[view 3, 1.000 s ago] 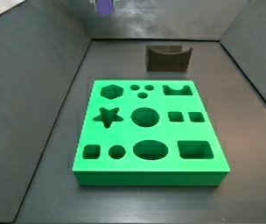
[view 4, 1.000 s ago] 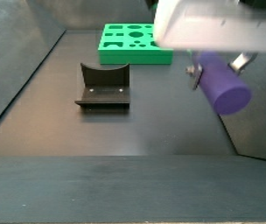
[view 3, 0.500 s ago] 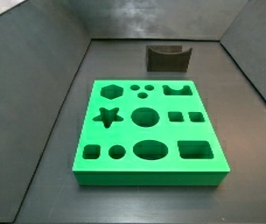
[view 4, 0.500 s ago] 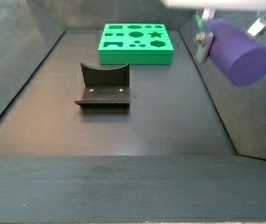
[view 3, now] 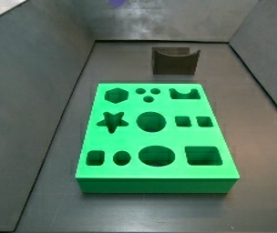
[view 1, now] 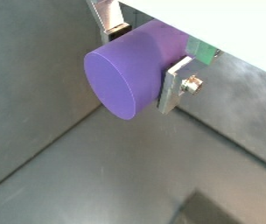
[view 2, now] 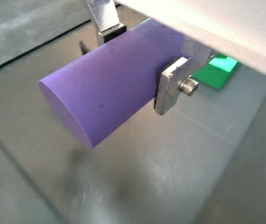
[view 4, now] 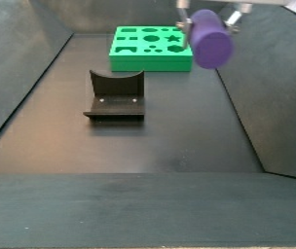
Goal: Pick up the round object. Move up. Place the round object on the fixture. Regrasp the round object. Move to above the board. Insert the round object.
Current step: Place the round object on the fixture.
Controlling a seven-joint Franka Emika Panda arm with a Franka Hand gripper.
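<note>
1. One purple peg (view 1: 133, 72) sits clamped crosswise in the hand (view 1: 142, 54); in both wrist views the silver fingers (view 2: 173, 85) press on its opposite sides, closed to the peg's width, and its flat-looking end face points away from the hand.
2. In a side view the peg (view 4: 210, 39) hangs high in the air with the hand (view 4: 213, 12) just at the picture's upper edge, clear of the floor and touching nothing else.
3. The fixture (view 4: 114, 96) stands on the dark floor, below the peg and off to the side, nearer the camera than the board, its notch open upward and empty.
4. My judgement: the coming move turns on carrying the peg down and across to that notch, and on bringing its long axis in line with the notch; whether it is lined up now I cannot tell.
5. Farthest off, the green board (view 4: 151, 47) lies flat towards the far edge of the floor, well apart from the fixture.
</note>
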